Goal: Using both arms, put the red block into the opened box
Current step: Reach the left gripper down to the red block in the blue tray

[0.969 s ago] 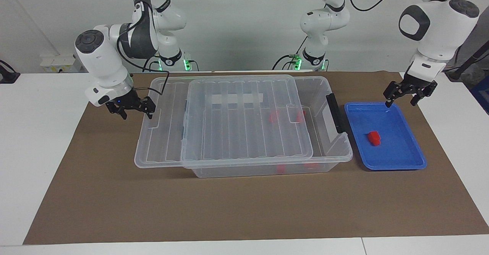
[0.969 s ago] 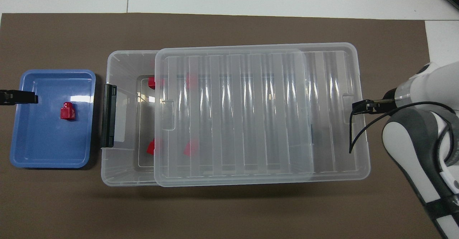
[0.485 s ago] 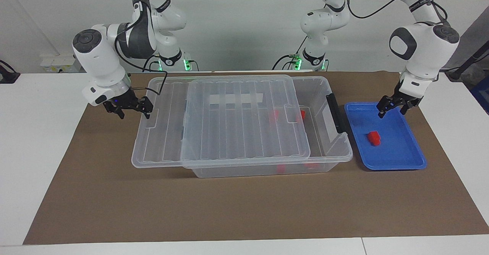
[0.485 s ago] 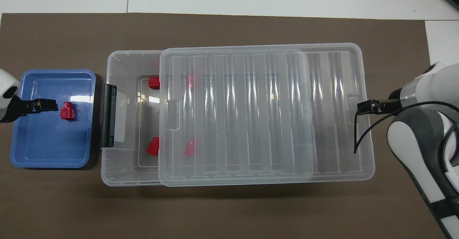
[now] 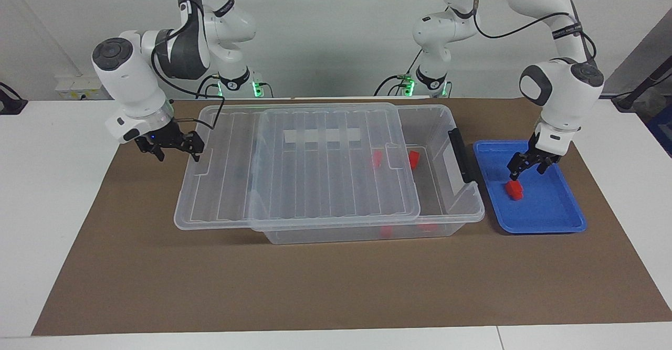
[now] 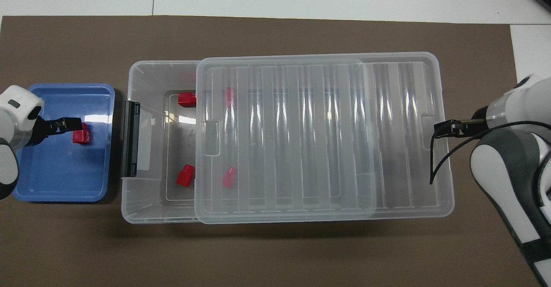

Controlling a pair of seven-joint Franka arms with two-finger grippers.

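Down comes the left gripper [image 5: 526, 170] from almost straight above, and now it hangs right over the red block [image 5: 514, 189] in the blue tray [image 5: 546, 221], fingers spread wide, tips just above the block and not closed on it. From overhead the left gripper [image 6: 71, 124] covers the block's edge [image 6: 82, 134]. The block sits on the tray floor, roughly mid-tray, at the left arm's end of the table.

Over at the right arm's end, the clear lid [image 5: 315, 182] has slid further off the box [image 5: 446, 216] toward the right arm, and the right gripper [image 5: 170, 148] has moved with it. Its fingers stand open at the lid's end tab, right at the rim; whether they touch it I cannot tell. The lid lies across most of the box, overhanging its end, leaving an open strip beside the black handle [image 5: 460, 153].

Inside the box [image 6: 146, 209] four other red blocks [image 6: 187, 99] show: two in the open strip, two seen through the lid. Everything rests on a brown mat [image 5: 315, 287] on the white table [image 5: 52, 208].
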